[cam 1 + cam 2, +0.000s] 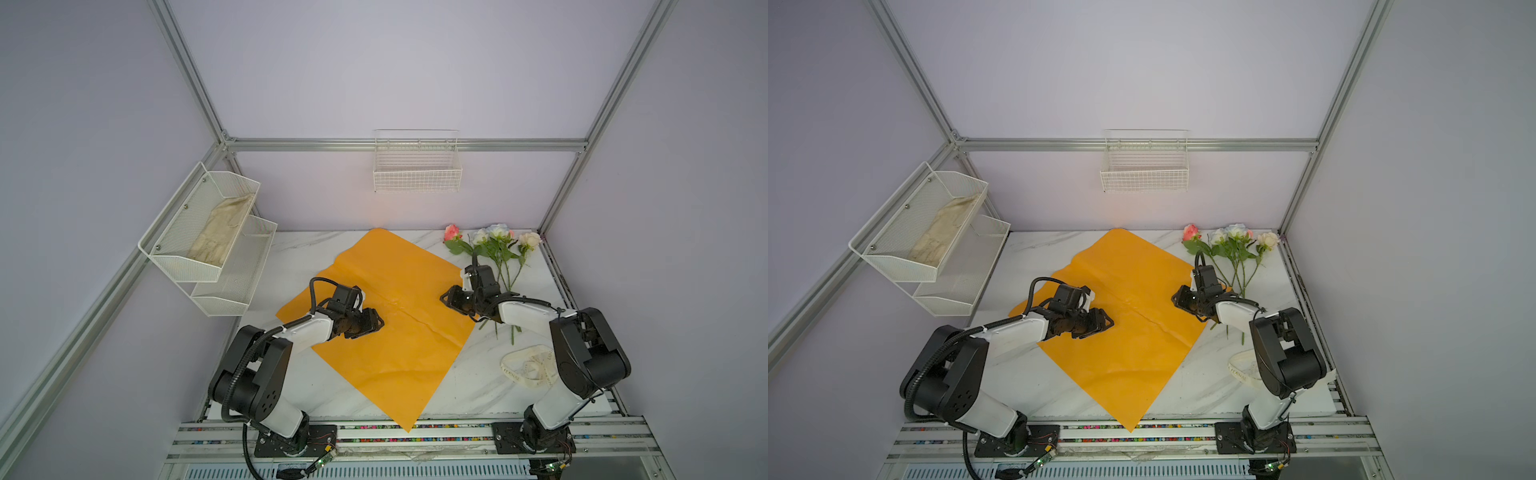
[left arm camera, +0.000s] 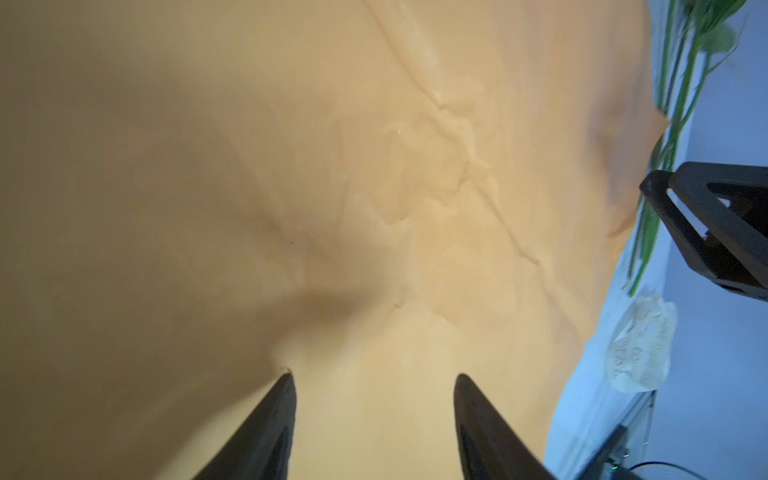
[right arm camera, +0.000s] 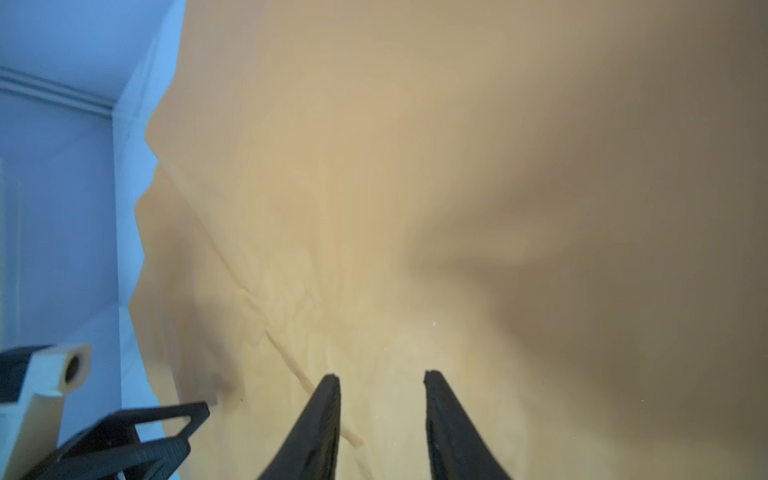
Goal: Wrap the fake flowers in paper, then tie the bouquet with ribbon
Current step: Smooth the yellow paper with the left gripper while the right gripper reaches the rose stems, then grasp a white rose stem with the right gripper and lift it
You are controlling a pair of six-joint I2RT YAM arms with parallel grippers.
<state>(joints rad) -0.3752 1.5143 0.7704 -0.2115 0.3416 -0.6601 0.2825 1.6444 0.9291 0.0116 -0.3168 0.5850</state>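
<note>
Both pairs of jaws stand open, with nothing between them. In the left wrist view the left gripper (image 2: 374,376) shows two dark tips apart over the orange wrapping paper (image 2: 249,166). The paper puckers a little at one tip, but we cannot tell if that tip really presses on it. In the right wrist view the right gripper (image 3: 381,374) looks the same: apart, empty, low over the right part of the sheet.

In both top views the paper lies spread on the marble table (image 1: 324,395), and one corner reaches over the front edge. The fake flowers (image 1: 494,245) lie loose at the far right corner of the table, just beside the paper, with their heads toward the back wall. The right arm (image 1: 523,311) hides the middle of the stems, but the stem ends show on the marble, clear of the paper. A cream ribbon (image 1: 528,368) lies near the base of this arm, which covers part of it. Its lettering is too small to read. In the left wrist view the stems are cut off at the edge and the ribbon is blurred.

On the left wall a mesh shelf (image 1: 187,266) holds a pale crumpled thing (image 1: 220,237) in its upper tier. We cannot make out what it is.
</note>
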